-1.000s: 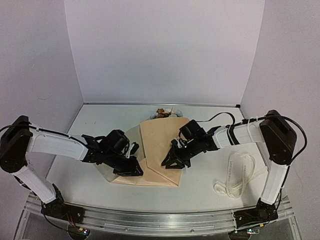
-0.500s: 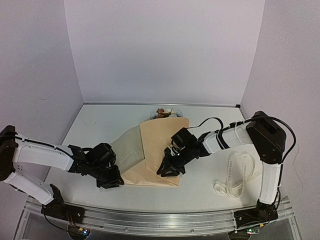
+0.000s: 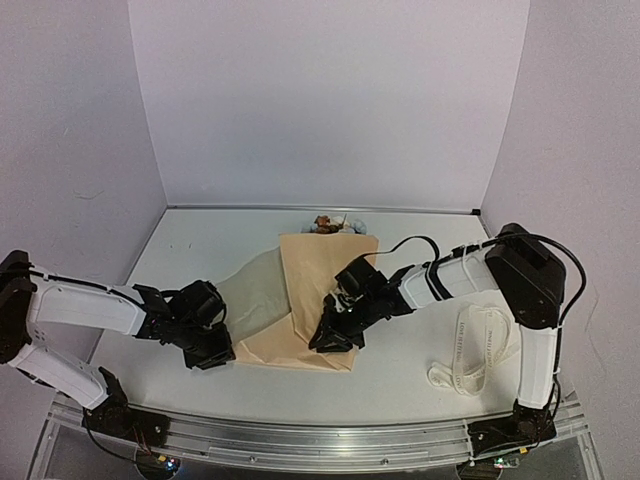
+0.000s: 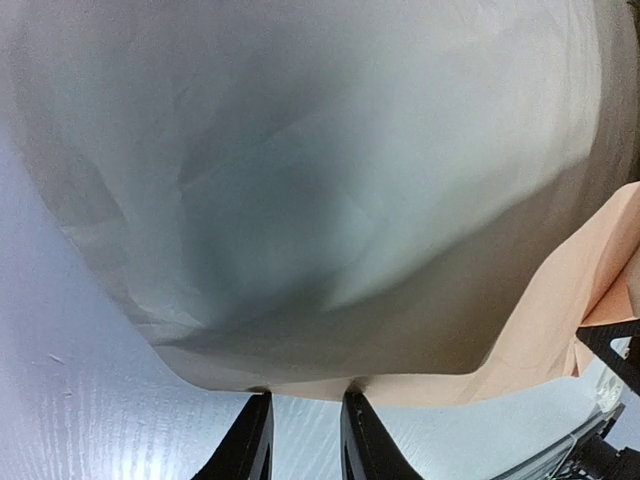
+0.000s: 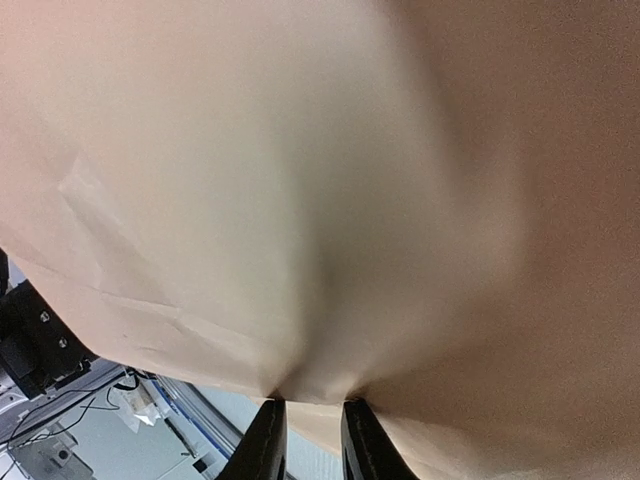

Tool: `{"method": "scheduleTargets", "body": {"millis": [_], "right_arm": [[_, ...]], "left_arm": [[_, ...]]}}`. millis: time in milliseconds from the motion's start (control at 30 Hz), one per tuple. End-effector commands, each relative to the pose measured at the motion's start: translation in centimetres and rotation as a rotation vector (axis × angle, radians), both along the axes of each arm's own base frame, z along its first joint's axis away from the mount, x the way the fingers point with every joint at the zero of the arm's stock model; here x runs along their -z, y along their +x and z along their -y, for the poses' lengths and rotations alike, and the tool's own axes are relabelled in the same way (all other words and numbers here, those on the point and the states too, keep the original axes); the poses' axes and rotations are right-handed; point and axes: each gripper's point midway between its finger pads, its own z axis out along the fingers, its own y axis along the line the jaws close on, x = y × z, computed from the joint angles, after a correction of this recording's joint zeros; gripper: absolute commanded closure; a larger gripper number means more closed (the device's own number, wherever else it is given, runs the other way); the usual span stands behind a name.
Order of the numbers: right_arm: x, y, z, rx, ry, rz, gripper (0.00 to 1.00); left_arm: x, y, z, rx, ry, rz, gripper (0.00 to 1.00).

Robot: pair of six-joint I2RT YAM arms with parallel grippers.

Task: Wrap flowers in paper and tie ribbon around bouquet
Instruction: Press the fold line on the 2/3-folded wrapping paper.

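The paper (image 3: 315,285) lies folded mid-table, peach side up, with a pale flap (image 3: 255,295) spread to the left. The flowers (image 3: 327,224) peek out past its far edge; their stems are hidden. My left gripper (image 3: 212,352) sits at the flap's near-left corner. In the left wrist view the paper (image 4: 300,200) covers the tips of my left gripper (image 4: 305,395), whose jaws stand narrowly apart, pinching the edge. My right gripper (image 3: 330,338) grips the peach layer's near edge; the paper (image 5: 330,200) puckers at my right gripper (image 5: 312,402). The ribbon (image 3: 480,345) lies loose at right.
Lilac walls close the table (image 3: 200,250) on the left, back and right. A metal rail (image 3: 320,435) runs along the near edge by both arm bases. The right arm's black cable (image 3: 420,242) loops above the table beside the paper.
My left gripper has drawn back toward the near left. My right gripper has shifted slightly left and nearer along the peach layer.
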Motion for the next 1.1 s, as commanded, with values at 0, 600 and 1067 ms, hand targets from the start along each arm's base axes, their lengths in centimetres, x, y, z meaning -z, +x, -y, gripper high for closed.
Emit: {"method": "scheduleTargets", "body": {"millis": [0, 600, 1067], "right_arm": [[-0.1, 1.1, -1.4, 0.028, -0.005, 0.066, 0.81], [-1.0, 0.2, -2.6, -0.011, 0.024, 0.036, 0.8], [1.0, -0.6, -1.6, -0.015, -0.015, 0.007, 0.81]], "left_arm": [[-2.5, 1.9, -0.4, 0.068, 0.017, 0.076, 0.75], [-4.1, 1.4, 10.4, 0.426, -0.167, 0.165, 0.84], [1.7, -0.6, 5.2, 0.272, -0.037, 0.054, 0.85]]}}
